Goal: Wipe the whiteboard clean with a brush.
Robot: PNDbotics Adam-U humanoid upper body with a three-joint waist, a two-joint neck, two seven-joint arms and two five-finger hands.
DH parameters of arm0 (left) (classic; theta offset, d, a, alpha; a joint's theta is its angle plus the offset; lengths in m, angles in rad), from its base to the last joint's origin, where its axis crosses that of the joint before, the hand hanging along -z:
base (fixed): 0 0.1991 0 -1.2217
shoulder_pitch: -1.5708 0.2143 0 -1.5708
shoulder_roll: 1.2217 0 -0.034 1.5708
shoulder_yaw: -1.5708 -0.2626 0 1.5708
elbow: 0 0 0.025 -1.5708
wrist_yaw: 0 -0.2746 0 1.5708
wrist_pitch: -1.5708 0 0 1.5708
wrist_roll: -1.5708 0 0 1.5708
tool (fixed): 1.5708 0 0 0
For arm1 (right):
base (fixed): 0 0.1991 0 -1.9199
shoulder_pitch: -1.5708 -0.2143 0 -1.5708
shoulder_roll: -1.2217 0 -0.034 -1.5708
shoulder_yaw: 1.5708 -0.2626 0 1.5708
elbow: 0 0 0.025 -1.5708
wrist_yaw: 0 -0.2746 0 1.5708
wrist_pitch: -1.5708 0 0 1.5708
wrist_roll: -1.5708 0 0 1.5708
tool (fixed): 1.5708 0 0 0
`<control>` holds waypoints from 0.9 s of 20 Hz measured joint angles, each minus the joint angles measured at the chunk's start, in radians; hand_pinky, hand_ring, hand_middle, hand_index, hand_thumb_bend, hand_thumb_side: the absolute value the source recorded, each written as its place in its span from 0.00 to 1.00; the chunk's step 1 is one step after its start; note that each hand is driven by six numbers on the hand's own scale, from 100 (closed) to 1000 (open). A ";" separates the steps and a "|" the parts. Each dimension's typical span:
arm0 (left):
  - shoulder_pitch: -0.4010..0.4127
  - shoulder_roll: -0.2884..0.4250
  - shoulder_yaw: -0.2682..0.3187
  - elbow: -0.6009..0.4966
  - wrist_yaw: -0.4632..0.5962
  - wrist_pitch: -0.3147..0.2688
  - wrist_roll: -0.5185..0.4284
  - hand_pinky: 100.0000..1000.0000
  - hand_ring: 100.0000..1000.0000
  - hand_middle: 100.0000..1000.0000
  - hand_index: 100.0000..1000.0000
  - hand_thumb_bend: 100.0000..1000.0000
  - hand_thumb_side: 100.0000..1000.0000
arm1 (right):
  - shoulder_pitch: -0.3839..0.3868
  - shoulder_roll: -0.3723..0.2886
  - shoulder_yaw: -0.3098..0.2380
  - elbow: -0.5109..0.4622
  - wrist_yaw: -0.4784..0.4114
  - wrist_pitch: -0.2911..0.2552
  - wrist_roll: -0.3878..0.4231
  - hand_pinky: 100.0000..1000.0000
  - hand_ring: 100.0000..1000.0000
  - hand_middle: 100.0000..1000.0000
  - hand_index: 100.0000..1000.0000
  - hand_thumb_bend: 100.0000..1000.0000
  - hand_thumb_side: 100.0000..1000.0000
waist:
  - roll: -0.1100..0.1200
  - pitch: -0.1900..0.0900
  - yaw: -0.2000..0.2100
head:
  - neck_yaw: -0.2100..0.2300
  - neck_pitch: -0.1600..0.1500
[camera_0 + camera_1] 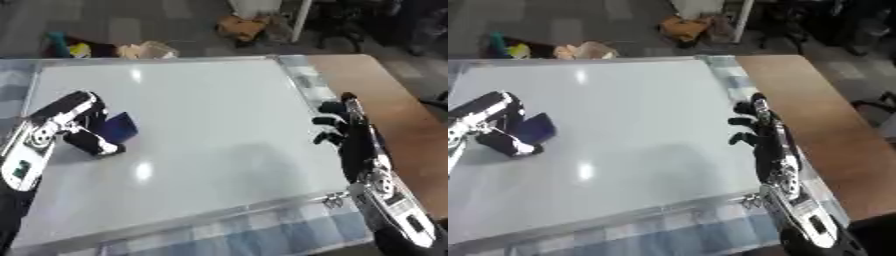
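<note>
A white whiteboard (pixel 210 115) with a silver frame lies flat on the table and fills most of the view. No marks show on it. My left hand (pixel 80 125) rests on the board's left side with its fingers curled round a dark blue brush (pixel 118 127), which touches the board. My right hand (pixel 348 131) hovers at the board's right edge, fingers relaxed and holding nothing.
A blue and white checked cloth (pixel 262 235) lies under the board and shows at the front and right. Brown tabletop (pixel 385 95) runs along the right. Past the far edge, coloured clutter (pixel 105 49) lies on the floor by a white post (pixel 302 20).
</note>
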 measured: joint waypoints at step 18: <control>-0.003 0.000 0.036 0.053 -0.008 0.003 0.033 0.28 0.34 0.34 0.19 0.58 0.15 | 0.003 0.000 0.000 0.000 0.000 -0.001 0.001 0.27 0.56 0.60 0.61 0.00 0.77 | -0.001 -0.002 0.000 | -0.005 0.000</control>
